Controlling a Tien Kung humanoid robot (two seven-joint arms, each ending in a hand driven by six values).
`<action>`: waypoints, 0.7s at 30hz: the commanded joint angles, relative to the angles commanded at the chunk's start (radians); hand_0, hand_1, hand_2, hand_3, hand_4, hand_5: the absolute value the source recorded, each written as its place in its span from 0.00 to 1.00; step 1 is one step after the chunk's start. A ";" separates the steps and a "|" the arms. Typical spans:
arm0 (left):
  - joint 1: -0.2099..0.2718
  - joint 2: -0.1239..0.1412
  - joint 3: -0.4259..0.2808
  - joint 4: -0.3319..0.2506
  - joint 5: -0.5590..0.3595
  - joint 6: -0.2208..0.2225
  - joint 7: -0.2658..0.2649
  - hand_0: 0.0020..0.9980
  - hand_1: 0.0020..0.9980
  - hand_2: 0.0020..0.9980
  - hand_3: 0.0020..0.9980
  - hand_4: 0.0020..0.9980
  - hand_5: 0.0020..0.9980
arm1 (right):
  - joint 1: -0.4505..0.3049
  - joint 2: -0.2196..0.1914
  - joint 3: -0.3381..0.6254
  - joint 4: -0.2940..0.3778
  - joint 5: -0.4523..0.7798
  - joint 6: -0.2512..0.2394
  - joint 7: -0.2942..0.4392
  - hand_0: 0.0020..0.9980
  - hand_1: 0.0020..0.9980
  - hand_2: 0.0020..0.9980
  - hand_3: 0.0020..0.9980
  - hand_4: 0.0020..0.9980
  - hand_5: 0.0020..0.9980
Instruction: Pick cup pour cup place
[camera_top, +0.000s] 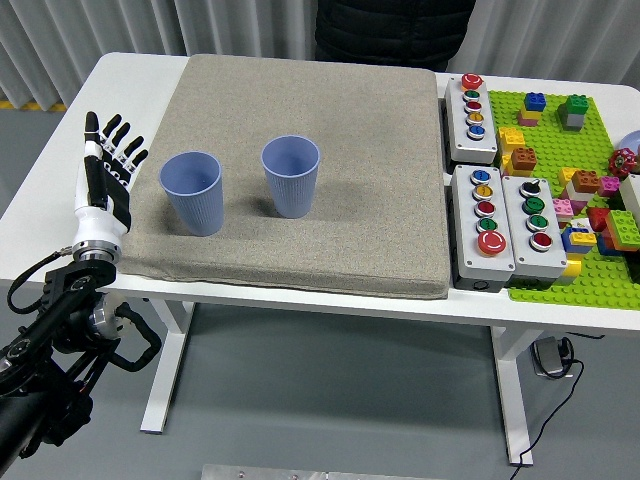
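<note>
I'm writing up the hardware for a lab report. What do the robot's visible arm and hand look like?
Only the left arm shows. The left hand has five slim fingers, mostly black with white segments, and a white cylindrical wrist with a silver ring. Behind it the left arm is black, built of chunky joints, with black cables looping loosely beside it.

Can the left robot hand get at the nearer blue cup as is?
Probably yes. The left robot hand is open beside the left blue cup, which stands upright on the grey mat, with nothing between them.
</note>
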 joint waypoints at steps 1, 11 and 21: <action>0.000 0.000 0.000 0.000 0.000 0.000 0.000 0.78 0.82 0.90 0.87 0.89 1.00 | 0.000 0.000 -0.001 0.000 0.001 0.000 0.000 0.70 0.68 0.61 0.60 0.01 0.38; 0.015 -0.009 0.011 -0.006 0.007 0.001 0.001 0.78 0.82 0.90 0.87 0.89 1.00 | -0.014 0.002 -0.004 0.001 0.015 -0.008 0.000 0.70 0.68 0.61 0.60 0.01 0.38; 0.030 -0.005 0.008 -0.020 0.017 0.003 0.004 0.78 0.82 0.89 0.87 0.89 1.00 | -0.018 -0.003 0.003 0.001 -0.008 -0.002 0.000 0.70 0.68 0.61 0.60 0.01 0.38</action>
